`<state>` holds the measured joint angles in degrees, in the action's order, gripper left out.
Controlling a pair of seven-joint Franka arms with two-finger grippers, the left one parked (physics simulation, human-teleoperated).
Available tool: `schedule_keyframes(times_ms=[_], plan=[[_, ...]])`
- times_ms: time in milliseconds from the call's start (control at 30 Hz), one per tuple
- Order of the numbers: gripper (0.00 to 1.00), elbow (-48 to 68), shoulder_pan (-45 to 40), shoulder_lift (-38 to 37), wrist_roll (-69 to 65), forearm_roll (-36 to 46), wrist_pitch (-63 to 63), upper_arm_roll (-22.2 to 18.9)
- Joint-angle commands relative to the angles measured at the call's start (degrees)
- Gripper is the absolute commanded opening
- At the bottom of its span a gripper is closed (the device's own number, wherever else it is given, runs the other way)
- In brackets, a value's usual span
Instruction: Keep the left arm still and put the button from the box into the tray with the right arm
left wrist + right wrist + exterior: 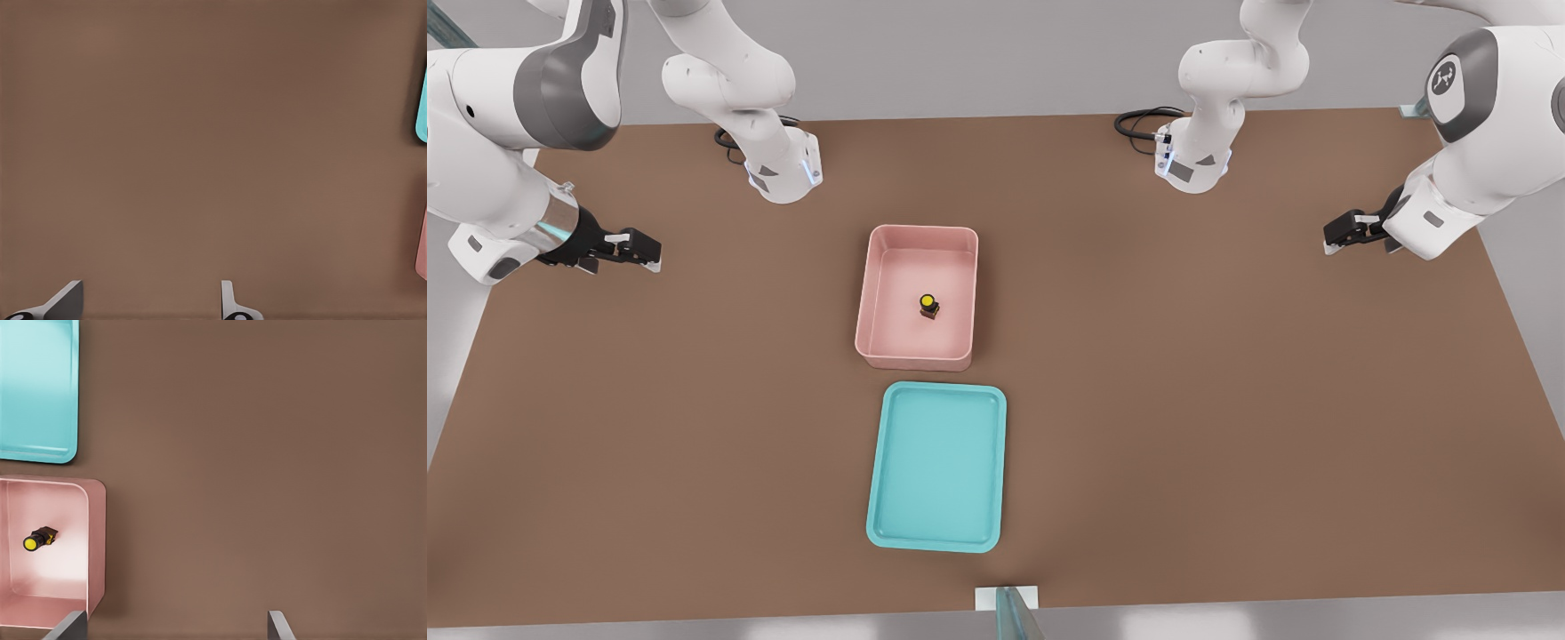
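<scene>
Button (928,305) with its yellow cap sits inside the pink box (874,293), a little toward the front view's right of the box floor, and in the right wrist view it appears tilted on the pink floor. Nothing is yet picked up, so the reach toward the box looks like the step in hand. The right arm (494,116), marked by its silver wrist cuff, stands at the front view's left with its pincer (645,252) hovering over bare counter, well apart from the box; the right wrist view shows its two fingers (67,628) spread wide with nothing between them. The next move likely calls for carrying the pincer across to the box, bringing it down between the tall pink walls without brushing them, and closing on the small dark base or cap. The teal tray (889,418) lies just beside the box, nearer the camera in the front view, a small gap between them, and holds nothing, so the carry after the lift should be short. The brown counter (1227,400) is flat and matte, with pale grey floor beyond its edges.
</scene>
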<state>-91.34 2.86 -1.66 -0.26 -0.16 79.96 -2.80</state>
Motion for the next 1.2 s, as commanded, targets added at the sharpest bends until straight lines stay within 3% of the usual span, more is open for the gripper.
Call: schedule_keyframes(times_ms=[0,200,433,567,600,633,733,900,1167], plan=[[1.00,-8.6,6.9,-2.7,-5.4,-0.5,13.5,-4.4],[1.00,-8.6,7.2,-1.4,-5.1,-0.6,13.5,-3.0],[1.00,-8.1,7.5,1.1,15.2,2.1,13.6,7.7],[1.00,-6.4,10.5,3.8,20.7,6.9,14.2,10.1],[0.95,-6.4,12.3,4.4,21.3,7.0,15.0,10.3],[1.00,-6.4,13.6,5.5,26.0,6.9,15.1,12.4],[0.99,-9.0,21.1,7.2,35.1,7.0,22.4,12.7],[1.00,-21.6,22.3,6.8,40.3,8.1,35.8,14.7],[1.00,-21.2,23.8,12.7,40.2,7.0,41.2,14.8]])
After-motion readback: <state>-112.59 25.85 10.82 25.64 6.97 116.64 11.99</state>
